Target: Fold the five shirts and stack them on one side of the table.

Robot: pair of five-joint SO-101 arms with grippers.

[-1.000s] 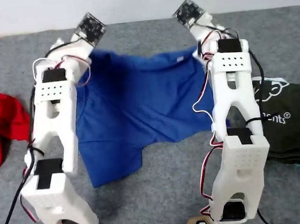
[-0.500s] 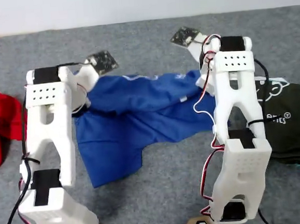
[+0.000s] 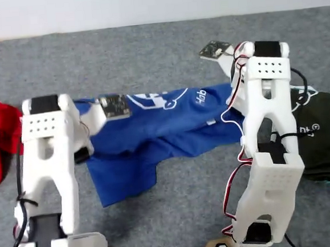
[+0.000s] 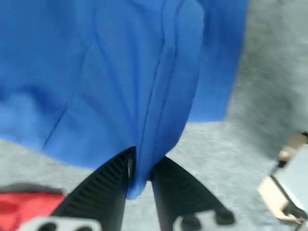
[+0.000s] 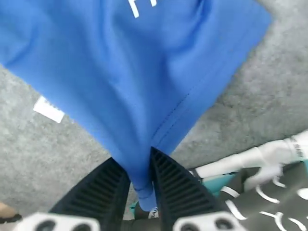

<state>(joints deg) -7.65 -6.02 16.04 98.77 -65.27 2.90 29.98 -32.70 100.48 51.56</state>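
**Blue shirt gripped at two points, mid-table**

The left gripper (image 4: 139, 179) is clenched on the blue shirt (image 3: 153, 124). A narrow fold of its edge is pinched between the two dark ribbed fingers, and the cloth spreads away from the tips in long creases. The right gripper (image 5: 139, 185) grasps the same shirt in like manner. A gathered edge with a stitched seam runs down into its closed fingers.

In the high view the blue shirt lies across the middle of the grey table (image 3: 165, 49), between the two arms. Its far part is doubled over toward the near side, forming a band with white print facing up. Below this band a single layer lies flat on the table, reaching toward the near left. A small white label (image 3: 210, 121) shows at the band's lower edge.

A crumpled red shirt (image 3: 0, 133) rests at the table's left edge, on the outer side of the left arm and apart from the blue one. A black shirt (image 3: 320, 140) with white print lies at the right edge, partly behind the right arm and just beside the blue shirt's right end.
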